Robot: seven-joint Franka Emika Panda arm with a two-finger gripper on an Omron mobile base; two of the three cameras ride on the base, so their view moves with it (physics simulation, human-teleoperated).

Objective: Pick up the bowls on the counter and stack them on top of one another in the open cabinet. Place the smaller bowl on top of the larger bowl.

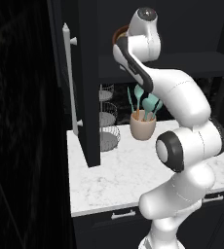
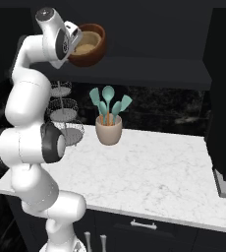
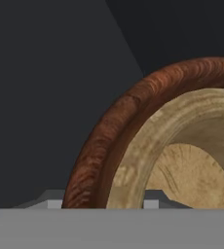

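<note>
Raised to shelf height, the gripper (image 2: pixel 74 40) sits at the left rim of the stacked bowls inside the open cabinet (image 2: pixel 134 71); whether its fingers are apart or closed on a rim I cannot tell, since the wrist hides them in the right base view and the bowls crowd the hand view.

Going down in size: at the cabinet's dark shelf is the larger bowl (image 2: pixel 96 48), glossy reddish-brown, and the smaller bowl (image 2: pixel 85 45), light tan, sits nested inside it. In the hand view the brown rim (image 3: pixel 104 141) wraps just outside the tan rim (image 3: pixel 143 146), both very close to the camera.

Judging by this, the nesting looks done and the step in hand is setting the bowls on the shelf. If the fingers are closed on a rim, the next move calls for lowering both bowls onto the shelf without dragging either rim.

Below, the counter (image 2: pixel 149 172) holds a utensil cup (image 2: pixel 108 130) beside a wire basket rack (image 2: pixel 66 115).
</note>
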